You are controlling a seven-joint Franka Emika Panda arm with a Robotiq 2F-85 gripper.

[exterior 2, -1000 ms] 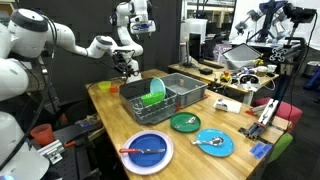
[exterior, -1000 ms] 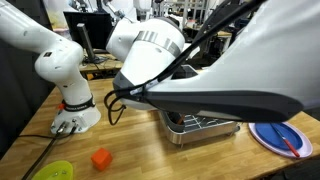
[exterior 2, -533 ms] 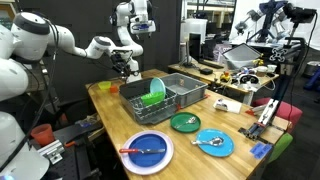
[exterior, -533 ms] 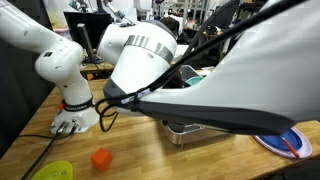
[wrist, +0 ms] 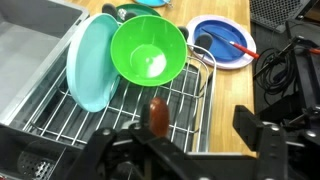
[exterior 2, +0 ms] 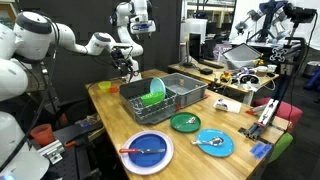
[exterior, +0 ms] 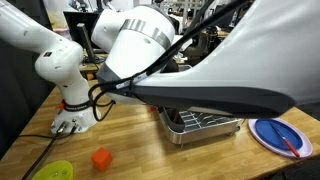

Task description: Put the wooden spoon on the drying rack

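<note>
In the wrist view the drying rack (wrist: 120,125) fills the left and middle, with a teal plate (wrist: 88,65) and a green bowl (wrist: 148,50) standing in it. The wooden spoon (wrist: 157,115) shows only as a rounded brown end over the rack wires, close beside one finger (wrist: 142,120); its handle is hidden under my gripper. My gripper (wrist: 200,128) is open, with a wide gap between the spoon and the other finger (wrist: 255,125). In an exterior view my gripper (exterior 2: 128,68) hangs over the far-left end of the drying rack (exterior 2: 178,95).
A blue plate (wrist: 222,40) with a red utensil (wrist: 234,43) lies beyond the rack, beside a black cable (wrist: 203,52). On the table's front are a green plate (exterior 2: 185,122) and two blue plates (exterior 2: 147,150) (exterior 2: 213,143). The arm (exterior: 200,80) blocks most of an exterior view.
The arm's big joint has swung up and to the left in the close exterior view. Over the rack's end the gripper has barely shifted.
</note>
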